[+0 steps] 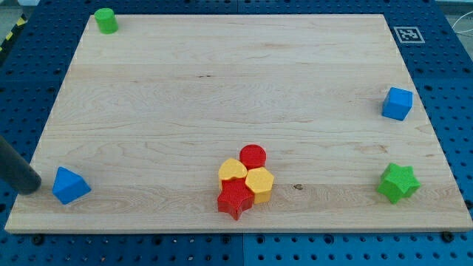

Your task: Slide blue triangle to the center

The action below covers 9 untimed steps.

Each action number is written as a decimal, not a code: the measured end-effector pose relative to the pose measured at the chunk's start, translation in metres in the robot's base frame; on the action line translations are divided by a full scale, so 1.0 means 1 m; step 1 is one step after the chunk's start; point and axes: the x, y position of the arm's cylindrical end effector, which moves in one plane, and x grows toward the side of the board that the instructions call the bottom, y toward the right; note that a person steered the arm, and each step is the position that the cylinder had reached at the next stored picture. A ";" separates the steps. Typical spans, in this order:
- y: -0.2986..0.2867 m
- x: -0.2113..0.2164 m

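Note:
The blue triangle (70, 185) lies on the wooden board (236, 96) near the view's bottom left corner. My dark rod comes in from the view's left edge. My tip (32, 187) rests just left of the blue triangle, a small gap apart from it, right at the board's left edge.
A green cylinder (106, 20) stands at the top left. A blue cube (397, 103) sits at the right edge, and a green star (398, 182) below it. A tight cluster at the bottom centre holds a red cylinder (253, 156), a yellow heart (233, 170), a yellow hexagon (260, 183) and a red star (235, 198).

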 end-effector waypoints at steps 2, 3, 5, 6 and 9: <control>0.097 0.007; 0.107 -0.003; 0.096 -0.063; 0.094 -0.079; 0.038 -0.062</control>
